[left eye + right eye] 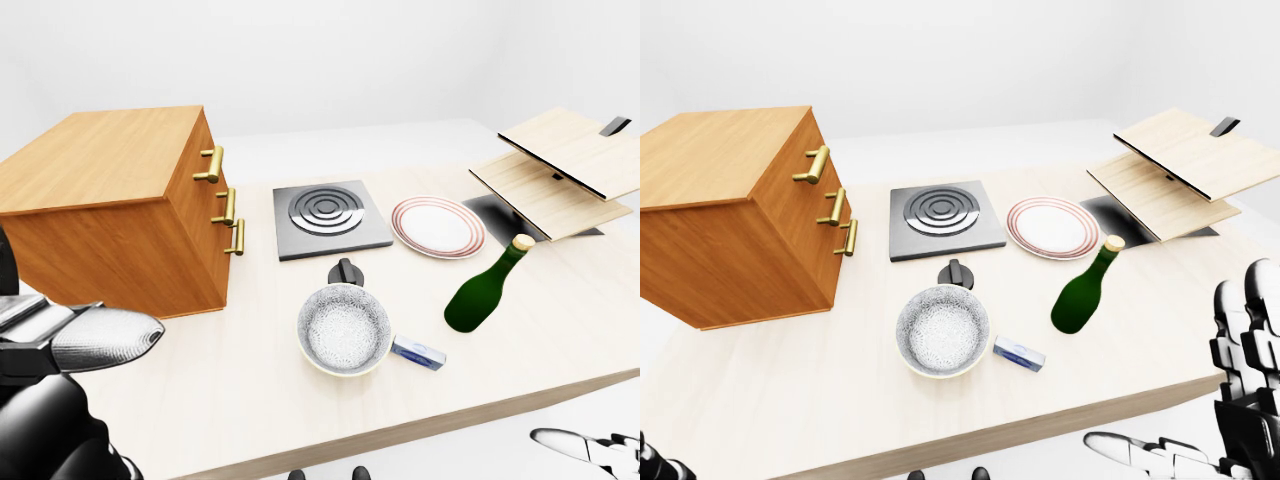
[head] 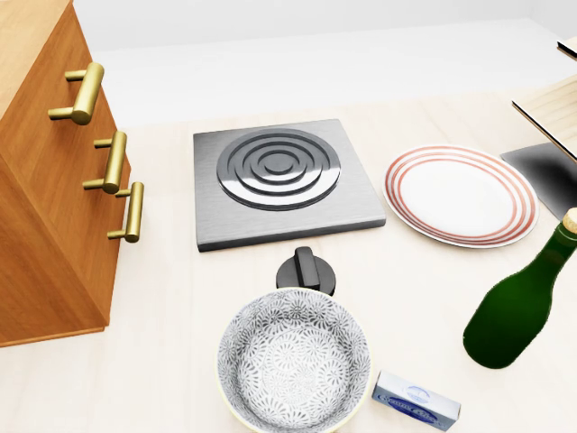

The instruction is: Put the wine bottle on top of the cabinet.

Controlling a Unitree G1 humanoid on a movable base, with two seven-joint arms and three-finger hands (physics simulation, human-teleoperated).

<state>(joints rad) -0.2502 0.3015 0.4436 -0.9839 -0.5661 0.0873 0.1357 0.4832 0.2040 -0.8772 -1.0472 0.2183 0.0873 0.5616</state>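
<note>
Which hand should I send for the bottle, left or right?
Right, probably. The bottle stands on the table's right side, near the right hand at the right-eye view's edge. The left hand sits far left, below the cabinet.

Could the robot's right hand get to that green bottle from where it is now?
Probably yes. The bottle stands alone near the table's right side, and the right hand hangs off that edge with only bare table between them.

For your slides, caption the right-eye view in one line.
Green wine bottle stands on the table, untouched, right of the patterned bowl; wooden cabinet at left.
</note>
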